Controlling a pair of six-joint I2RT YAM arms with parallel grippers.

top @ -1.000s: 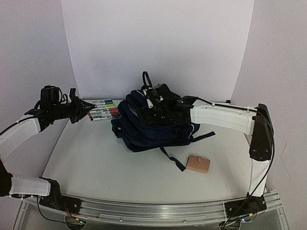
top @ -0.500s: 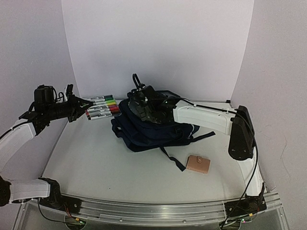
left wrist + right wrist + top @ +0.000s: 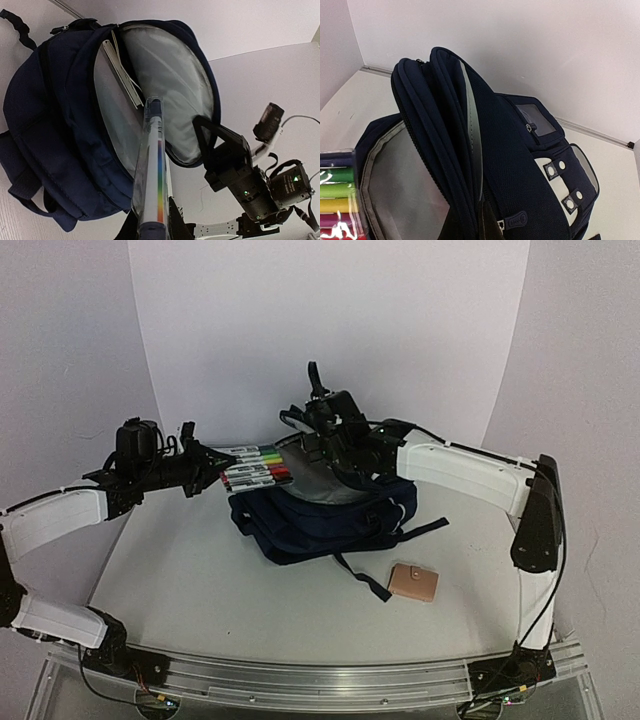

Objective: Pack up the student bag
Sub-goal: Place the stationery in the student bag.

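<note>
Holding student bag (image 3: 320, 525) open, right hand (image 3: 312, 445) raised

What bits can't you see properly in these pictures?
- Right wrist view: clear pack of coloured markers, cut off by the left edge.
- Left wrist view: left gripper, mostly behind that pack.
- Top view: marker labels, too small; navy-blue fabric backpack's contents, behind its raised flap.

From the left wrist I see the marker pack (image 3: 152, 170) run off the bottom edge, covering the fingers of my left gripper (image 3: 212, 472). From the right wrist only its corner shows, cut by the left edge. The tips of my right gripper (image 3: 322, 436) merge with the dark fabric of the student bag (image 3: 510, 165); they seem pinched on its flap. A flat white item (image 3: 122, 70) inside is mostly tucked from sight.
</note>
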